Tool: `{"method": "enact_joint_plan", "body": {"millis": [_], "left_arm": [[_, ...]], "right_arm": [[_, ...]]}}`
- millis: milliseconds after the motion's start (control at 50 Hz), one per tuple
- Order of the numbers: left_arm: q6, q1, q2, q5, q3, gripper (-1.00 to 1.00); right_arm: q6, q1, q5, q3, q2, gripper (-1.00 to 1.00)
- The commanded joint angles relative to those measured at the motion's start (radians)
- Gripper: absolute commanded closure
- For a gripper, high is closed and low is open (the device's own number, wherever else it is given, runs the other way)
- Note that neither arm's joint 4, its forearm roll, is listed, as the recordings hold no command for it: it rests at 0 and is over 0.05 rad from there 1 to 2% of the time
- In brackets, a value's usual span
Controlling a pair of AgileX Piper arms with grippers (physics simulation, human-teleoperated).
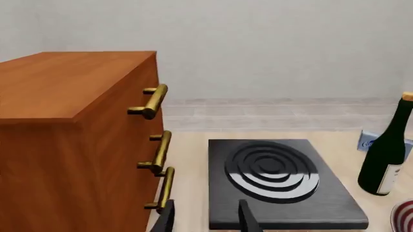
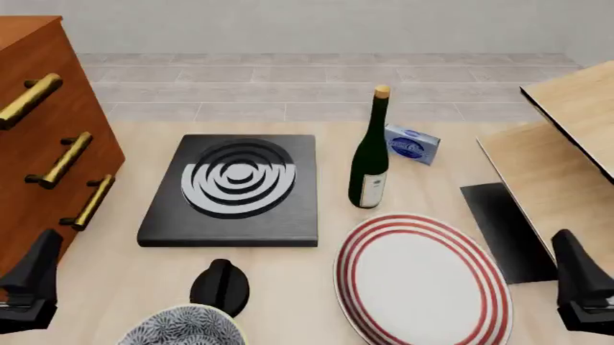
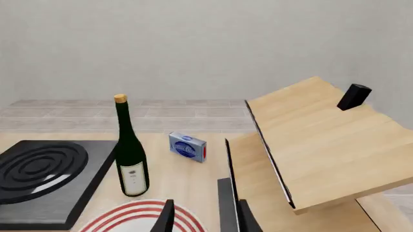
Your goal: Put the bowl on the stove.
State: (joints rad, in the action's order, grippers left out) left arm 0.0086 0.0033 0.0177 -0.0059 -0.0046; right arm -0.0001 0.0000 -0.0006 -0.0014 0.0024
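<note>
Left end effector and right end effector low (fingers parted, empty).

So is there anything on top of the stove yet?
No. The stove carries nothing; its ringed burner shows bare and whole. The bowl sits on the table nearer the arms, cut off by the frame edge, beside the black knob.

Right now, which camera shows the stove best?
The front view: the whole stove shows from above, burner rings unobstructed. The left wrist view shows it whole too, but low and foreshortened behind a fingertip. The right wrist view catches only its right part, cut off by the frame edge.
</note>
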Motion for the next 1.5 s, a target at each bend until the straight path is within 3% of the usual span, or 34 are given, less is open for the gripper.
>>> {"method": "enact_joint_plan", "body": {"millis": [20,220,340,560,580,640,760,920,1060,1160,1500], "left_arm": [[0.007,0.011,-0.014,0.008,-0.008,-1.00],[0.009,0.012,-0.007,-0.001,0.004,-1.00],[0.044,0.000,0.008,0.001,-0.002,-1.00],[0.071,-0.039,-0.017,0.090,-0.074,-1.00],[0.108,-0.054,-0.018,0.088,-0.082,-1.00],[0.120,-0.070,-0.018,0.121,-0.098,-1.00],[0.119,-0.066,-0.018,0.148,-0.119,-1.00],[0.117,-0.114,-0.018,0.269,-0.219,-1.00],[0.117,-0.165,-0.018,0.322,-0.190,-1.00],[0.077,-0.194,-0.018,0.384,-0.203,-1.00],[0.100,-0.240,-0.018,0.479,-0.245,-1.00]], "right_arm": [[0.000,0.000,-0.001,-0.003,0.005,-1.00],[0.000,0.000,-0.001,-0.003,0.005,-1.00],[0.000,0.000,-0.001,-0.003,0.005,-1.00],[0.000,0.000,-0.001,-0.003,0.005,-1.00],[0.000,0.000,-0.001,-0.003,0.005,-1.00],[0.000,0.000,-0.001,-0.003,0.005,-1.00],[0.000,0.000,-0.001,-0.003,0.005,-1.00],[0.000,0.000,-0.001,-0.003,0.005,-1.00],[-0.001,0.000,-0.001,-0.003,0.005,-1.00],[0.000,0.000,-0.001,-0.003,0.005,-1.00],[0.000,0.000,-0.001,-0.003,0.005,-1.00]]}}
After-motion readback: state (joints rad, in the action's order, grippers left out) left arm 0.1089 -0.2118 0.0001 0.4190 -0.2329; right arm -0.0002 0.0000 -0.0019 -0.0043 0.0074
